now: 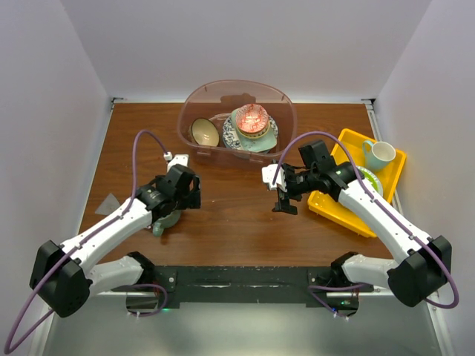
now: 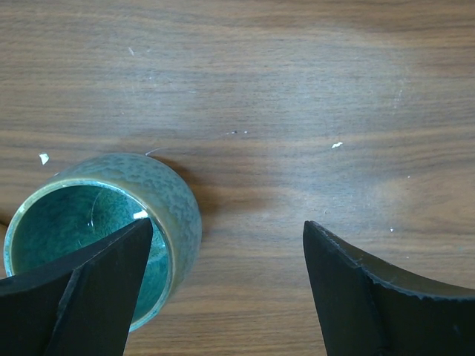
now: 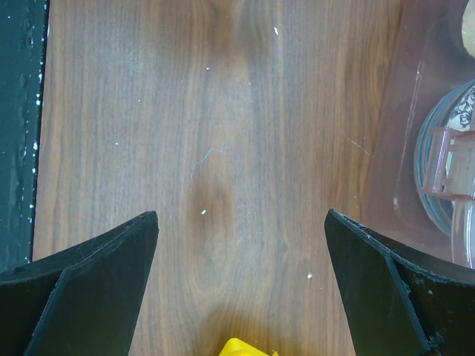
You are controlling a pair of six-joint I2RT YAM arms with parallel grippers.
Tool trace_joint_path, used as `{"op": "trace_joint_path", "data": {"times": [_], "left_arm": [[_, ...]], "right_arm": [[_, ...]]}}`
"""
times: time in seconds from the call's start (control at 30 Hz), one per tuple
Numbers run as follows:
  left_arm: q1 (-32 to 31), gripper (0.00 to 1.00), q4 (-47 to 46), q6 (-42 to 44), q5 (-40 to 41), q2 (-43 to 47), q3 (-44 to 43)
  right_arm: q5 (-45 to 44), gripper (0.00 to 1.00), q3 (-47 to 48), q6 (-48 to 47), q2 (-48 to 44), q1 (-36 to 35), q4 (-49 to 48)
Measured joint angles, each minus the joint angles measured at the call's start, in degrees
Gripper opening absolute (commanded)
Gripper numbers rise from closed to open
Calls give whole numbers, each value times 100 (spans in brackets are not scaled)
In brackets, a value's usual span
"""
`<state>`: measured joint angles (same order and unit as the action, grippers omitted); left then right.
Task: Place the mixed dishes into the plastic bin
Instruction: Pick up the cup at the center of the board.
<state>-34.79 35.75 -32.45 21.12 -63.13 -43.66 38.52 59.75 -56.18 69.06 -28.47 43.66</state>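
L: my left fingers (image 2: 89,297) spread wide, 1 over the green cup (image 2: 159,194) mouth, 1 over bare counter (image 2: 297,111), lined up to pinch its wall, I reckon | cup: upright on the counter, speckled teal glaze, glossy inside, well short of the plastic bin (image 1: 194,96) | R: my right fingers (image 3: 82,289) apart, empty, beside the bin

Wood-grain table (image 1: 237,215): the plastic bin (image 1: 223,157) is set at the middle of the far edge, and a yellow tray (image 1: 395,169) is laid slantwise along the right edge. A teal cup (image 2: 171,200) is stood upright left of centre, towards the near edge. A grey triangular patch (image 1: 109,203) is seen by the left edge, and white specks (image 2: 338,144) are scattered over the bare wood.
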Motion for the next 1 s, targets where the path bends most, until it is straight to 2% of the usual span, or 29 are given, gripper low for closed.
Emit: {"op": "trace_joint_path", "data": {"times": [1.0], "left_arm": [[-264, 82, 225, -4, 273, -422, -94]], "right_arm": [[0, 98, 0, 0, 0, 2, -2]]}}
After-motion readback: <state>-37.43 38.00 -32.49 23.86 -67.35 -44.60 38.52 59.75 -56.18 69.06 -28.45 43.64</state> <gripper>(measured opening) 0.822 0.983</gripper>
